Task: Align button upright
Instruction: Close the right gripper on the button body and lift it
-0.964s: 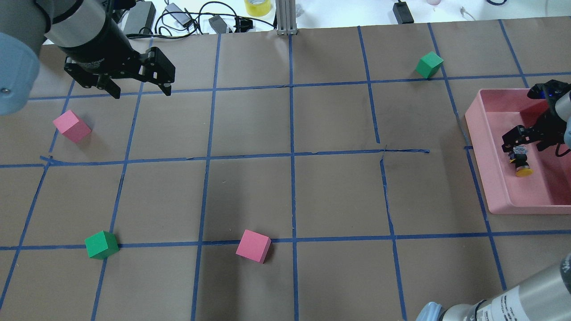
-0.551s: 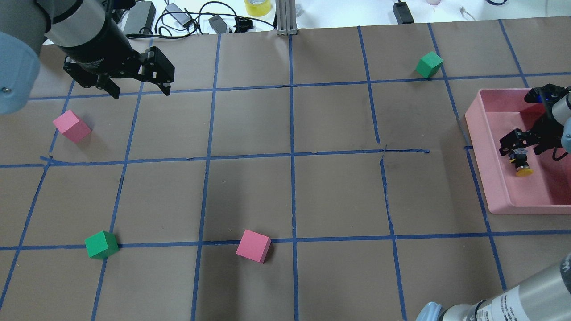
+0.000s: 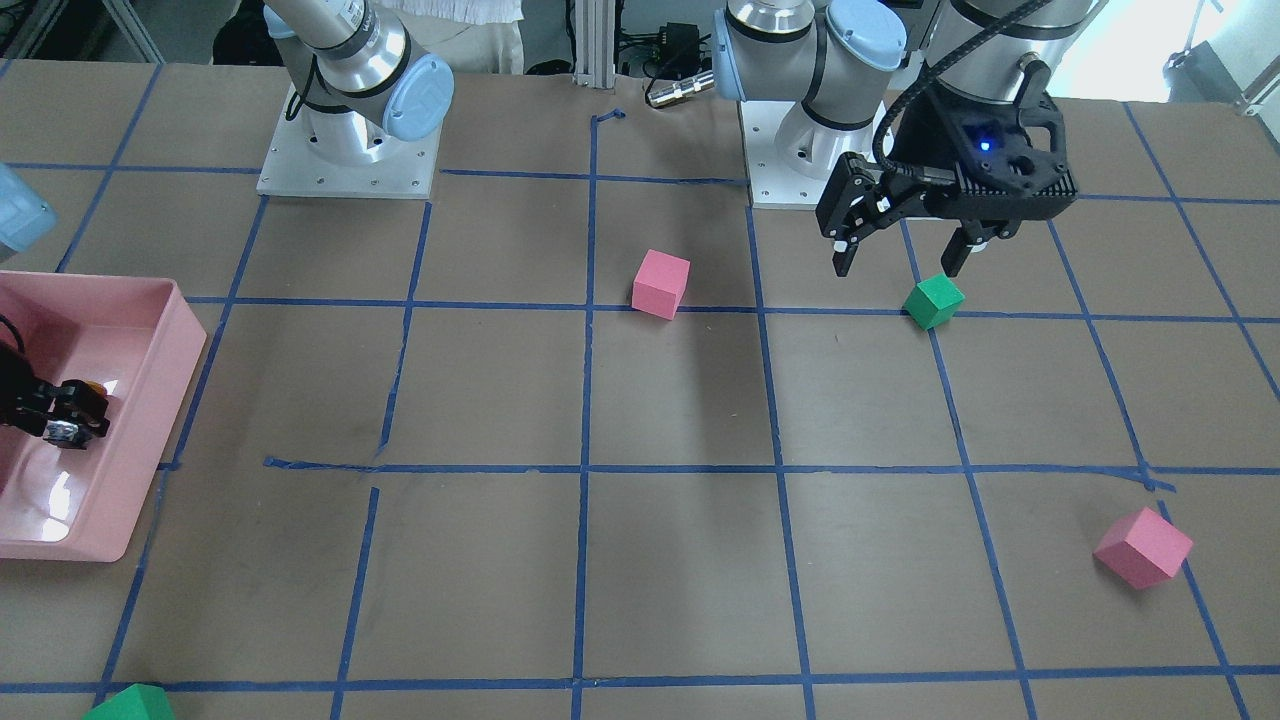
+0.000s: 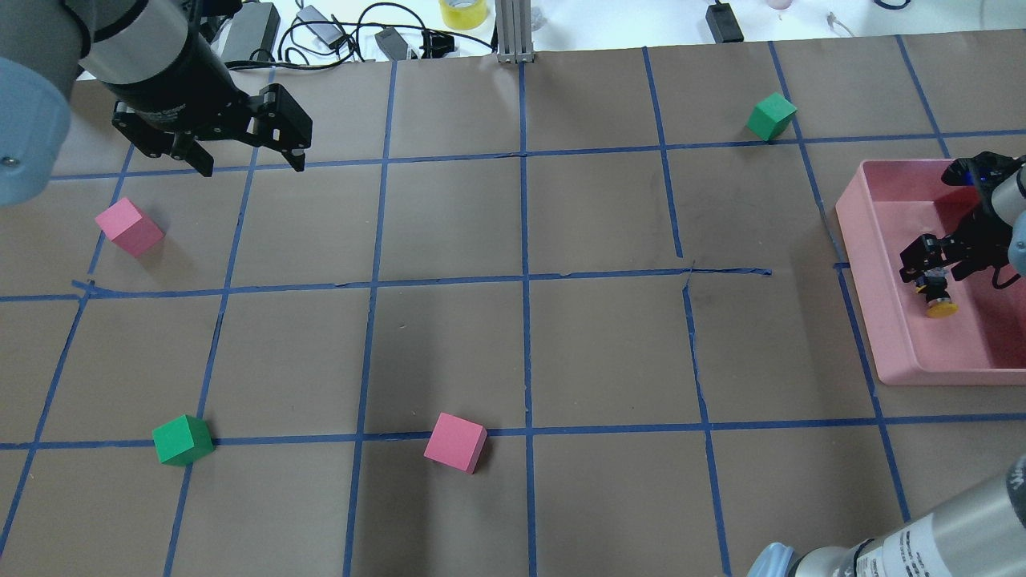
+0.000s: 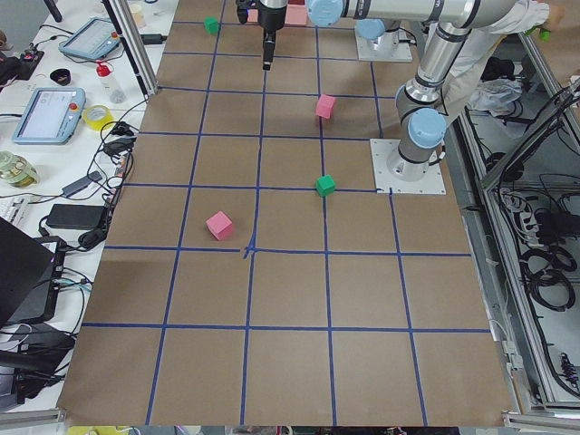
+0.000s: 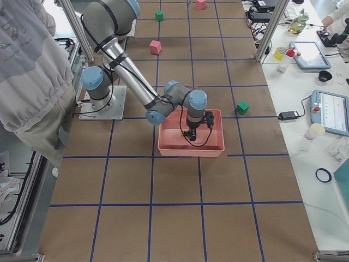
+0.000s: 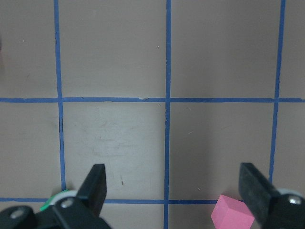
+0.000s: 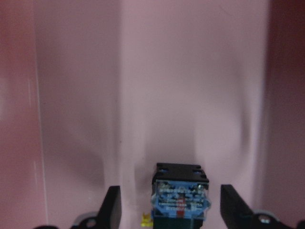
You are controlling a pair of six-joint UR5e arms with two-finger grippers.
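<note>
The button (image 4: pixel 936 298) is in the pink tray (image 4: pixel 864 240) at the table's right end, its yellow cap pointing toward the robot side. In the right wrist view its blue and black base (image 8: pixel 181 195) faces the camera. My right gripper (image 4: pixel 930 272) is low in the tray and open, with a finger (image 8: pixel 113 205) on each side of the base and a gap on both sides. I cannot tell whether the button stands or lies tilted. My left gripper (image 4: pixel 253 167) is open and empty above the far left of the table.
Pink cubes (image 4: pixel 128 227) (image 4: pixel 455 441) and green cubes (image 4: pixel 183 439) (image 4: pixel 772 116) lie scattered on the brown, blue-taped table. The tray walls (image 3: pixel 150 420) enclose my right gripper (image 3: pixel 60 415). Cables and boxes line the far edge.
My right gripper has shifted slightly inside the tray. The button stays in about the same place. The left arm has barely moved.
</note>
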